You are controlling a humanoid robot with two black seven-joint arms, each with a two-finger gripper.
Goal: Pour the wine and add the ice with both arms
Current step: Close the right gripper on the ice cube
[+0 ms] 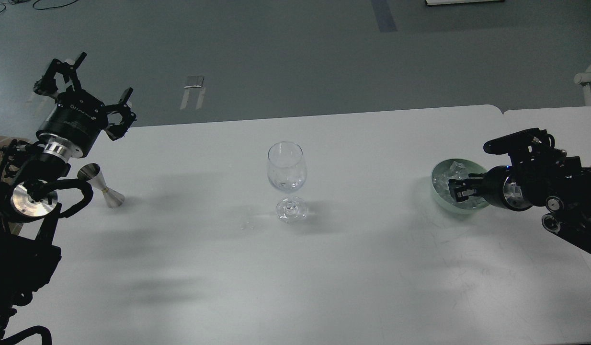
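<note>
Nearest to where the robot looks from, bare white desk [295, 287] stretches up to the wine glass [286, 178], which stands upright and looks empty of wine, though some clear bits may sit low in its bowl. Right of the glass, well apart from it, sits the pale green bowl [441, 168] with the ice [457, 168] heaped inside. The right end effector [457, 190] lies over that bowl, its long axis running sideways toward the glass, fingertips down among the cubes; whether it has clenched on a cube or is released I cannot tell, the fingers being dark and seen nearly end-on. Left of the glass, a steel jigger [103, 185] rests tilted on the desk, and above it the left end effector [92, 84] hangs raised, fingers spread and grasping nothing. For the ice the right arm is plainly the nearer; any carry would go leftward from the bowl to the glass
</note>
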